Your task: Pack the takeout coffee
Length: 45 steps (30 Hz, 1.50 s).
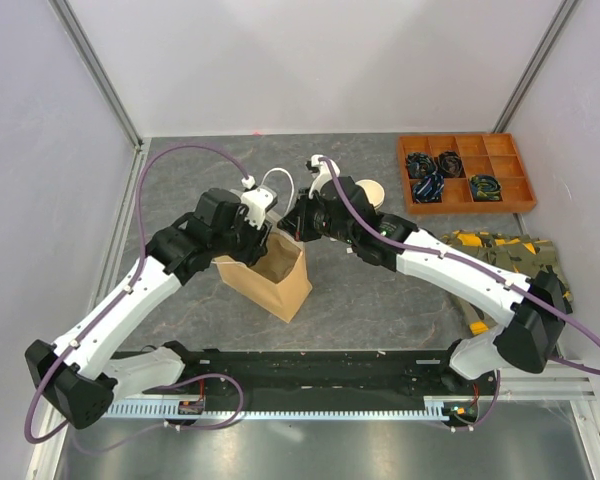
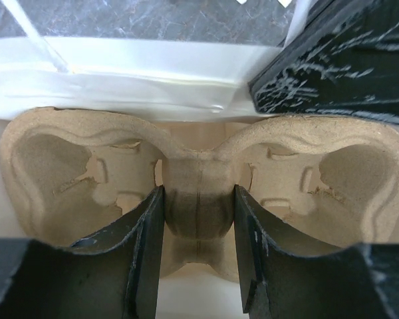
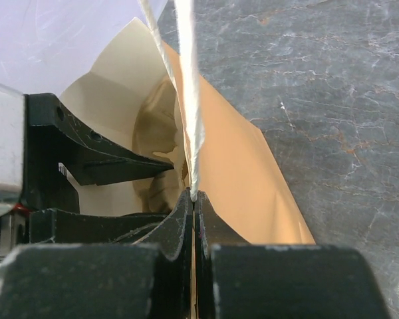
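While the bag (image 1: pixel 280 280) sits mid-frame on the table (image 1: pixel 380 290), left gripper (image 2: pixel 198 203) clamped on the carrier's (image 2: pixel 53 166) middle ridge inside it, one cup (image 1: pixel 372 190) just above the right arm (image 1: pixel 450 265), right gripper (image 3: pixel 193 199) pinched tight on the white handle (image 3: pixel 186 100).

The top external view looks down from above and behind the 2 arm bases, far enough back to take in the whole table (image 1: pixel 380 300), both arms and the paper bag (image 1: pixel 280 280). The left wrist view sits close behind the left end effector (image 2: pixel 198 226), facing into the bag at the pulp carrier (image 2: pixel 199 179) between its fingers. The right wrist view looks past the right end effector (image 3: pixel 194 199) at the white handle (image 3: pixel 188 100) just ahead. All 3 share the bag
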Motion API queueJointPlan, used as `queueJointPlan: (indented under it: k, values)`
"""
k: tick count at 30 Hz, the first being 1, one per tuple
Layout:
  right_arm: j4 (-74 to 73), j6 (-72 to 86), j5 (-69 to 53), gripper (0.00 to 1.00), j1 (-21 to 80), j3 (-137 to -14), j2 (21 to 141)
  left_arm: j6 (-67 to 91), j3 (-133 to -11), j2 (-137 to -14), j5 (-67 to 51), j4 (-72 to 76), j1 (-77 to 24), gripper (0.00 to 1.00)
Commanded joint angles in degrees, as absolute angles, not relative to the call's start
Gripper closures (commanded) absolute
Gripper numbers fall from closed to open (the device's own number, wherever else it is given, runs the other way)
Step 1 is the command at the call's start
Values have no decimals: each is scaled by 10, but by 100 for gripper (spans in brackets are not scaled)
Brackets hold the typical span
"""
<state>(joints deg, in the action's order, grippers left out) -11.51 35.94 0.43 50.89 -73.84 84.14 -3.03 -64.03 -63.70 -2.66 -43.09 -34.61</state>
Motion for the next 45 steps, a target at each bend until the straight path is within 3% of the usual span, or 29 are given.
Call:
queueJointPlan:
  k: [1,9,19,38,45]
  values:
    - [-118,369,27,100,512,-720,813,-26,-584,-624,-2,-401,-348,86]
    - [-109,355,30,100,512,-708,804,-49,-542,-635,-3,-377,-352,92]
    - [-102,294,78,100,557,-722,798,-11,-729,-671,-38,-517,-369,92]
    - [-76,200,206,100,622,-707,779,43,-679,-689,-2,-540,-380,91]
    - [-61,172,222,100,629,-684,766,54,-706,-640,-11,-534,-380,92]
